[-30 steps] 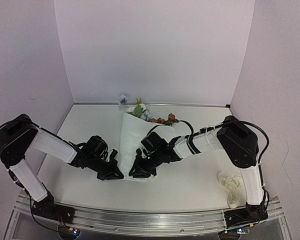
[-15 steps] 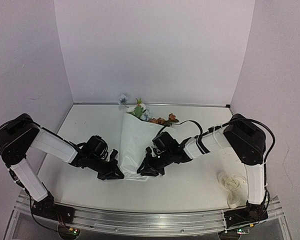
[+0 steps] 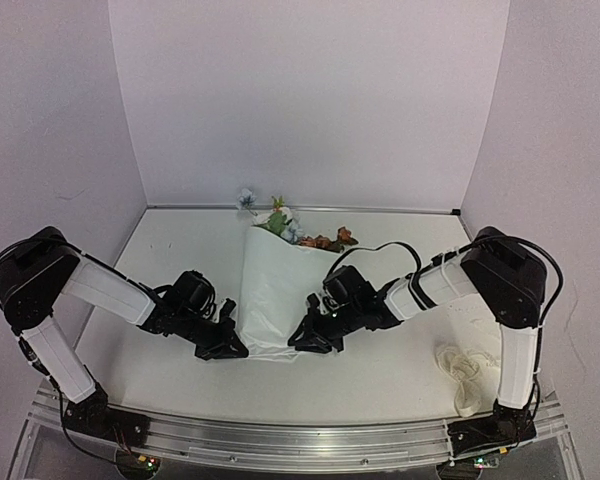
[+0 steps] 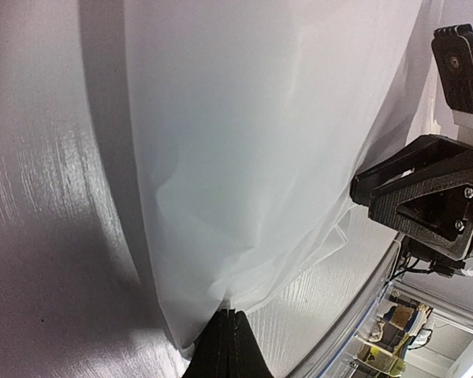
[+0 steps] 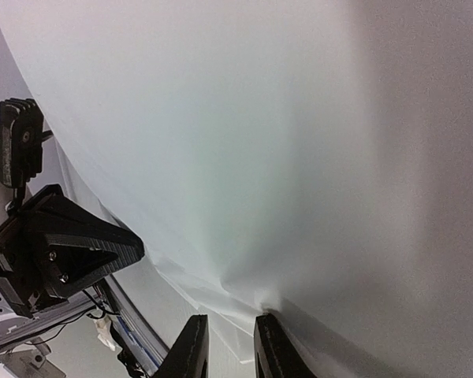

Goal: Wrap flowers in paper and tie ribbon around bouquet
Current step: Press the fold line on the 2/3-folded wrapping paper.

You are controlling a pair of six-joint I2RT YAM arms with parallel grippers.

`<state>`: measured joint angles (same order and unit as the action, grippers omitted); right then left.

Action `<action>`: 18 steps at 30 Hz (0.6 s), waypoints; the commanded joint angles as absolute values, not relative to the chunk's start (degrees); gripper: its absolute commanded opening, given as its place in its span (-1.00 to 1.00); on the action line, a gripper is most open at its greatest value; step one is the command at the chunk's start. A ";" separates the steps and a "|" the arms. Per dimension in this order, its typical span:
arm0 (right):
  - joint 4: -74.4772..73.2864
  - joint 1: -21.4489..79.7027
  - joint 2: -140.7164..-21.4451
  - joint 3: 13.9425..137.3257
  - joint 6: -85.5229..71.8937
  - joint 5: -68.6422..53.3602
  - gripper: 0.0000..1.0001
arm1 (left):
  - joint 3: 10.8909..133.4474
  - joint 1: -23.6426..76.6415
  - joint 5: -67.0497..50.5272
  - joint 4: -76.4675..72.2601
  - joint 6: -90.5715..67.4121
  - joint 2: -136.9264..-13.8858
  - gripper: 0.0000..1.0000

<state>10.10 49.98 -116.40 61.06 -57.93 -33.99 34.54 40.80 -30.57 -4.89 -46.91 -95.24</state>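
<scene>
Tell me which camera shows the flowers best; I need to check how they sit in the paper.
The top external view: the flowers push their pale and rust blooms out past the far end of the folded paper. Both wrist views show only white paper, with no bloom or stem.

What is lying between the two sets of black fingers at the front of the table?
The narrow near end of the white paper, wrapped over the flowers; the top view shows it.

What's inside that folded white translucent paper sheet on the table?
Pale blue-white and rust-orange artificial flowers with green leaves poke out at the far end of the white paper sheet. Their stems are covered by it.
</scene>
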 commanded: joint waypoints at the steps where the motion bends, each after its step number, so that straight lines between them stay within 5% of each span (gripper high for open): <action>1: 5.98 48.69 -115.24 57.55 -57.28 -30.58 -0.53 | 33.15 40.35 -24.83 3.66 -46.48 -98.53 -1.00; 18: 8.20 47.80 -109.82 48.11 -56.63 -29.07 -0.53 | 32.62 42.12 -26.83 2.47 -47.15 -98.40 -1.00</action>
<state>14.39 48.27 -110.88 51.80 -57.17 -33.00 34.87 40.55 -31.70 -4.75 -46.92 -95.72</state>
